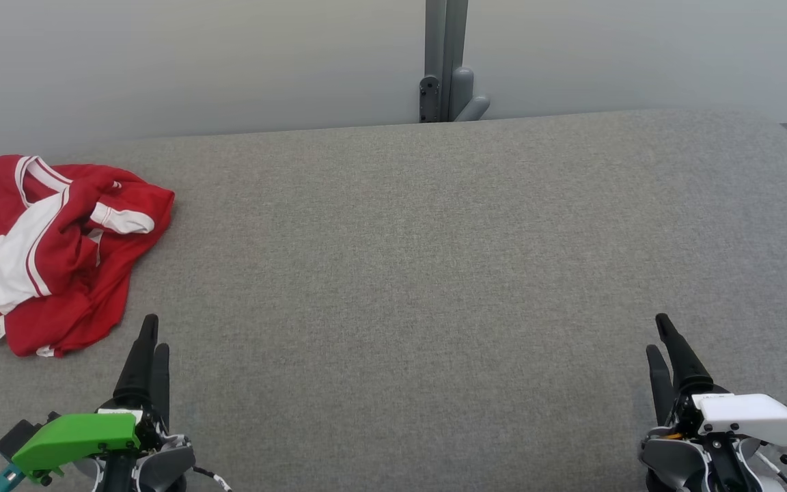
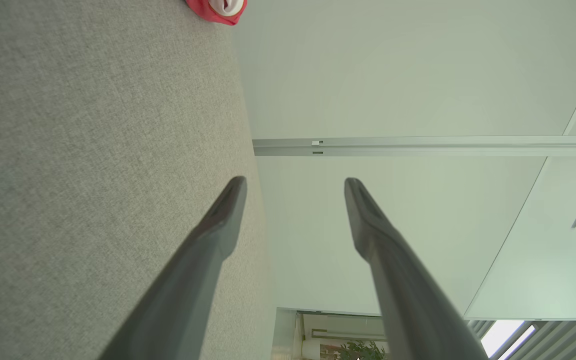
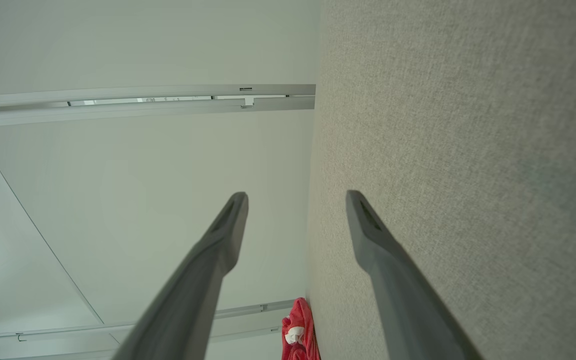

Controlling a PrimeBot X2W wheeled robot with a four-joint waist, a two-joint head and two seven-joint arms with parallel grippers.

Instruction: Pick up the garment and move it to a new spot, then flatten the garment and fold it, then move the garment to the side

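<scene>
I work in what looks like an office: pale partition panels (image 1: 195, 61) joined by a grey metal post (image 1: 445, 41) stand behind my grey fabric-covered bench (image 1: 434, 273), and a leafy plant (image 2: 363, 351) grows beyond them.

Left gripper (image 2: 295, 181) is spread wide, nothing between the two dark fingers (image 2: 188, 270). Left finger sits over the grey fabric worktop (image 2: 93, 150), right finger against the pale wall (image 2: 393, 75). Red garment (image 2: 218, 17) with a white patch lies on the worktop at the top edge, well apart from the gripper. Metal rail (image 2: 418, 146) crosses the wall. Plant (image 2: 363, 350) at the bottom edge.
</scene>
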